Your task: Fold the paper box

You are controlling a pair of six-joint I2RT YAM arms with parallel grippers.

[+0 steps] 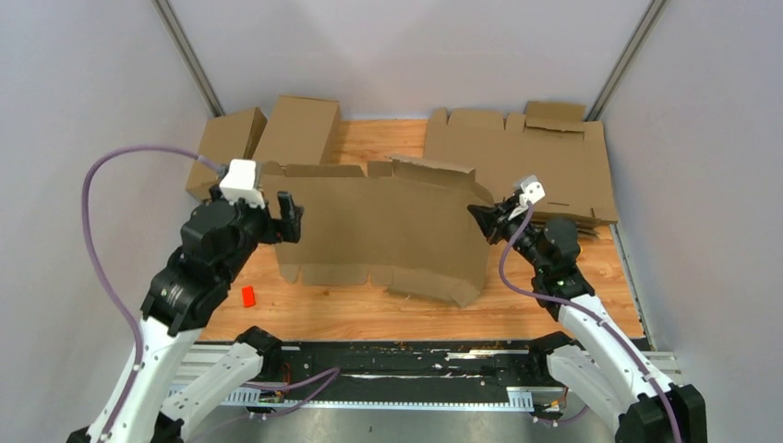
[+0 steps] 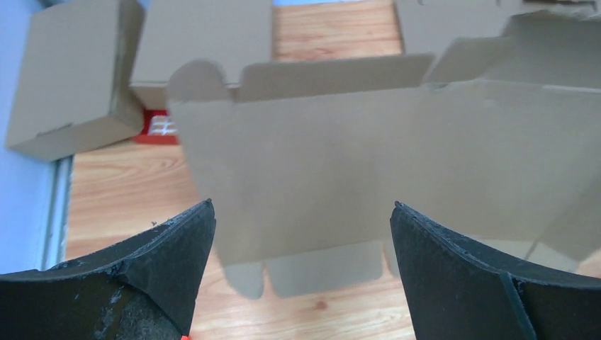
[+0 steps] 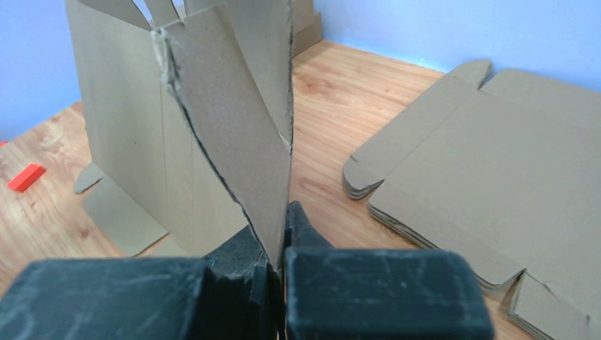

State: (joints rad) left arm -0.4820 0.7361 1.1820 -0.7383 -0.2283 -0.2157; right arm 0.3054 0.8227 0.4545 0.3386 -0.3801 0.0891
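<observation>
1. I count one paper box (image 1: 383, 231): a plain brown corrugated cardboard piece with flaps along its top and bottom edges. It is held up above the middle of the light wooden table (image 1: 369, 318), and its right end curves toward the near edge.
2. Two closed brown cardboard cartons sit at the back left, a smaller one (image 1: 224, 148) and a larger one (image 1: 300, 129), side by side.
3. One stack of flat, notched brown cardboard sheets (image 1: 540, 161) lies at the back right, well apart from the held piece.
4. One small red card (image 1: 247, 295) lies flat on the table near the left arm, in front of the box's left end.
5. I see two arms, both raised off the table.
6. The left gripper (image 1: 288, 217) is level with the upper left corner of the paper box. Its wrist view shows the two black fingers (image 2: 163, 269) spread wide with nothing clamped and the box's face ahead of them. I cannot tell whether a fingertip touches the edge.
7. The right gripper (image 1: 480, 217) reaches in from the right with its jaws pressed together on the box's torn right edge. Its wrist view shows the cardboard pinched between the fingers.
</observation>
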